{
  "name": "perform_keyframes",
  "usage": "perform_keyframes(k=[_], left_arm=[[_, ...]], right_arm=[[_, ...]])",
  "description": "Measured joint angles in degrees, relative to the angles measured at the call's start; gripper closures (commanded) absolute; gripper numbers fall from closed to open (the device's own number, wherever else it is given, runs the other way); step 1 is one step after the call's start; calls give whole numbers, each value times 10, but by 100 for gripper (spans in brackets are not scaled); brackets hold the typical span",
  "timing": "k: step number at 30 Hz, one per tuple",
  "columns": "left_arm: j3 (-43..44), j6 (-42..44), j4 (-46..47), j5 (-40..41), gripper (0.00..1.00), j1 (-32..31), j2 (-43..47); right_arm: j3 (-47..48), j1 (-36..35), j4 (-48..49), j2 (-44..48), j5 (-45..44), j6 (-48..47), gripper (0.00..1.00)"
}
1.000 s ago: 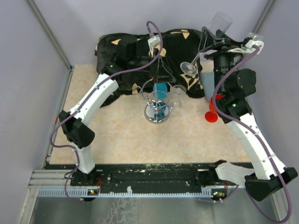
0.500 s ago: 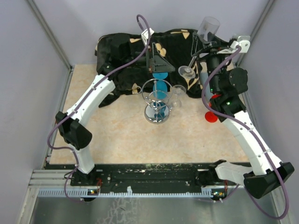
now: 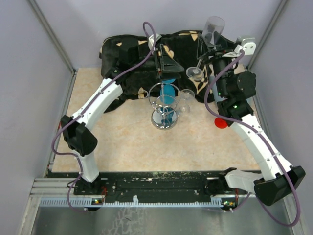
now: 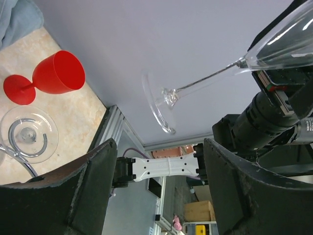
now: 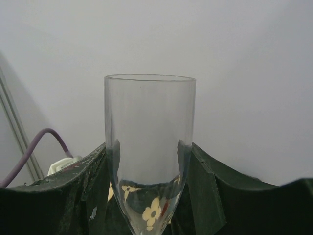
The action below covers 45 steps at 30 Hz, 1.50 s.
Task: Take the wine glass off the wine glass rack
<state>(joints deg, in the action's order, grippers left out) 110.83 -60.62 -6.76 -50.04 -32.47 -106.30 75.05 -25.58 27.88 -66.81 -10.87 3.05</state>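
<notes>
The wine glass rack (image 3: 165, 119) stands mid-table on its round shiny base. A blue glass (image 3: 167, 93) and a clear glass (image 3: 185, 98) hang on its wire loops. My right gripper (image 3: 209, 43) is shut on the bowl of a clear wine glass (image 3: 213, 27) and holds it tilted in the air at the back right, well away from the rack, with its foot (image 3: 195, 73) pointing toward the left arm. In the right wrist view the glass (image 5: 149, 142) stands between the fingers (image 5: 215, 196). My left gripper (image 3: 164, 66) is open and empty above and behind the rack, and its wrist view shows the held glass (image 4: 161, 105).
A black flowered cloth (image 3: 132, 54) lies along the back of the table. A red plastic goblet (image 3: 221, 122) stands upright at the right and also shows in the left wrist view (image 4: 54, 73). Grey walls close in the back and sides.
My right arm has swung left and back with the wine glass in it. My left gripper has moved slightly back and to the left above the rack.
</notes>
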Motion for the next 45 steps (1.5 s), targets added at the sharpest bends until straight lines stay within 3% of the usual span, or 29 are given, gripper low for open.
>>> perform_keyframes(k=[26,37,41,45], left_arm=[[2,-41,4,5,40,-19,-21],[2,-52,5,5,54,-19,-21],[2,-57,9,5,68,-19,-21],[-1,-69,10,5,98,-19,-21]], right_arm=[[-23,-18,26,-16,79,-35,100],[-23,-26,38,-16,110,-35,100],[-25,-30,44,-15,120,-35,100],[-30,-31,60,-9,126,-37,100]])
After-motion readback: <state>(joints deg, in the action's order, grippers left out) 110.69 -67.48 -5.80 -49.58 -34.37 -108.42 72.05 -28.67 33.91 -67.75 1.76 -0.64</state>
